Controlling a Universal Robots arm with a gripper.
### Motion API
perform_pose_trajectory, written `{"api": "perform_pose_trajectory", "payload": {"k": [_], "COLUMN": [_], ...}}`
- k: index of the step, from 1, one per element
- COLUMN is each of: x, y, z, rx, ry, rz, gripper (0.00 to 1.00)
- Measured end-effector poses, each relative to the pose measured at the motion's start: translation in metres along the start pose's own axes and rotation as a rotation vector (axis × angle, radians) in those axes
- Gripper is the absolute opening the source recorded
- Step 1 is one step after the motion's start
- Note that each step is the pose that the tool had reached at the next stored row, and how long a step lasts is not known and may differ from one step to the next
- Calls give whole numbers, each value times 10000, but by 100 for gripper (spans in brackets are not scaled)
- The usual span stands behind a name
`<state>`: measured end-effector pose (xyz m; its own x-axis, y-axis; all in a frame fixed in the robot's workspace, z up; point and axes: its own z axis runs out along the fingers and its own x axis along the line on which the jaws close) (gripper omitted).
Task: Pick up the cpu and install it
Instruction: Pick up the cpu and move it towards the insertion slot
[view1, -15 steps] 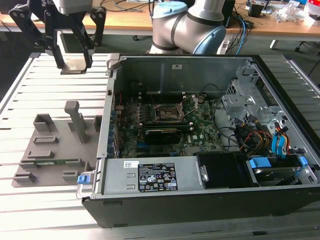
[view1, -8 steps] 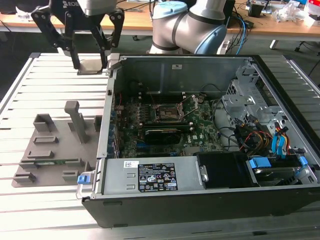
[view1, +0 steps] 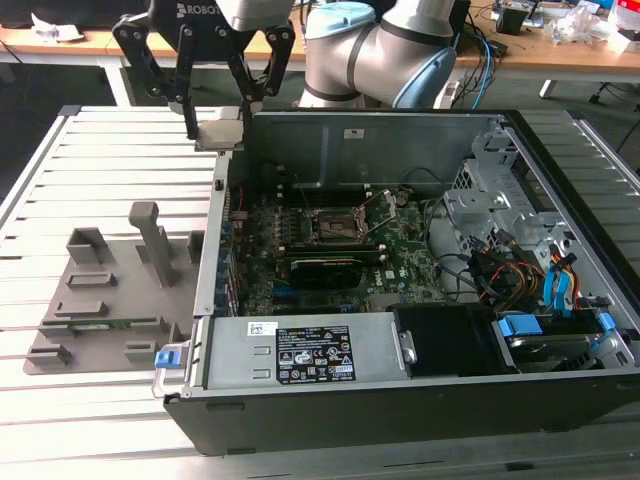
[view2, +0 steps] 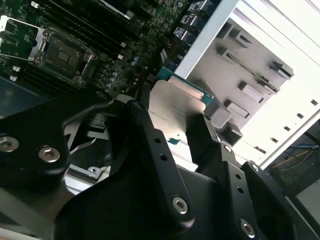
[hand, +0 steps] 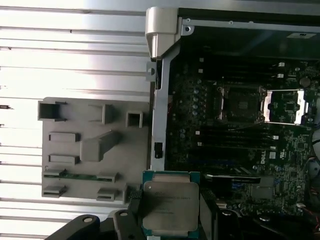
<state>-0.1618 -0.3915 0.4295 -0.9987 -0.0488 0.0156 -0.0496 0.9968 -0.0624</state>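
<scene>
**Q:** Where's your cpu (hand: 170, 207) at the moment?

**A:** You've got it pinched in the gripper (view1: 220, 122). The dark fingers (hand: 131, 225) are clamped on two opposite edges. In the first wrist view the silvery top plate faces the camera, with a green rim showing around it.

**Q:** And where's that compared to the case?

**A:** In the exterior view it hangs in the air over the far corner of the computer case (view1: 400, 405), on the exterior view's left, right above the side wall. The socket (view1: 335, 228) on the motherboard (view1: 400, 250) has its metal frame swung open and is well apart from the chip. Your grey holder tray (view1: 100, 300) lies on the slatted table (view1: 60, 420), just beside the case.
</scene>
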Motion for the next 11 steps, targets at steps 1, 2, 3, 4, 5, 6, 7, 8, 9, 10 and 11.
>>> {"api": "perform_pose_trajectory", "payload": {"k": [1,2,3,4,5,6,7,8,9,10,11], "x": [-35,-64,-85,-103,-121,-140,-187,-236,-270,-307,-345], "y": [-1,-2,-3,-3,-4,-5,-6,-8,-9,-10,-11], "z": [0,1,2,2,2,3,4,6,7,8,10], "rx": [8,14,17,19,21,22,22,22,22,24,25], "ry": [2,2,2,4,5,6,7,9,10,12,13], "rz": [-1,-1,-1,0,0,0,0,-1,0,0,-1], "gripper": [54,54,54,54,54,54,54,54,54,54,54]}}
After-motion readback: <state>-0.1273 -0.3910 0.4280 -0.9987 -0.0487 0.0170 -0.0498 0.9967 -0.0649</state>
